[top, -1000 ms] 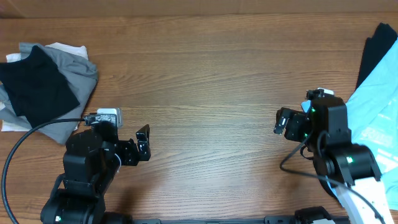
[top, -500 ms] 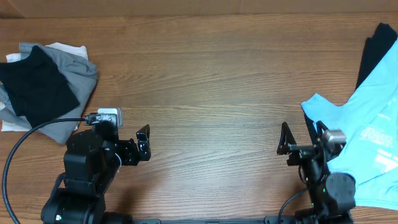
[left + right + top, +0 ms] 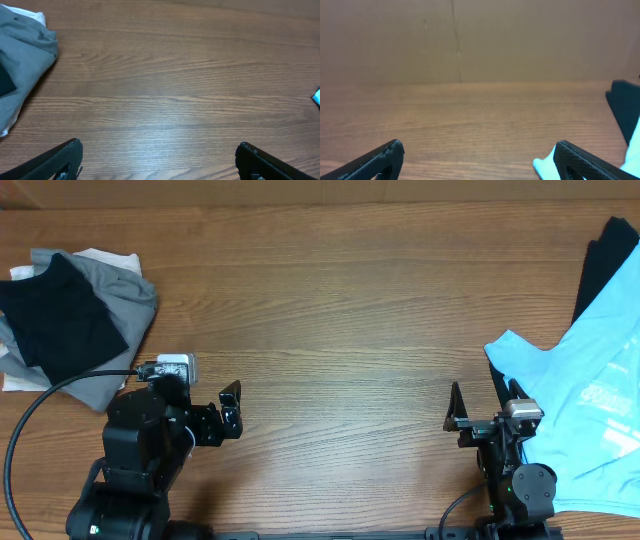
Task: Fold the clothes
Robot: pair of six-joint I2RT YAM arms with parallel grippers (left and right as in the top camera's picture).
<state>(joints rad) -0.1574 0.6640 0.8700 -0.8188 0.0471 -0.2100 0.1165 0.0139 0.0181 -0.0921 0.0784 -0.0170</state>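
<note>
A light blue printed T-shirt (image 3: 585,395) lies at the right edge, one sleeve pointing left. A black garment (image 3: 603,265) lies under it at the far right. A pile at the far left holds a black garment (image 3: 55,315), a grey piece (image 3: 125,298) and a white piece (image 3: 100,258). My left gripper (image 3: 232,409) is open and empty, to the right of the pile. My right gripper (image 3: 476,404) is open and empty at the blue shirt's left edge. In the right wrist view the blue sleeve (image 3: 544,167) lies by my right finger (image 3: 585,161).
The wooden table (image 3: 330,310) runs between the two heaps. In the left wrist view the grey piece (image 3: 22,55) lies at the far left and my gripper (image 3: 160,160) is over bare wood. A black cable (image 3: 40,408) loops by the left arm.
My right arm has drawn back toward the front edge, and the blue shirt's left sleeve, hidden before, now shows. The left arm has not moved.
</note>
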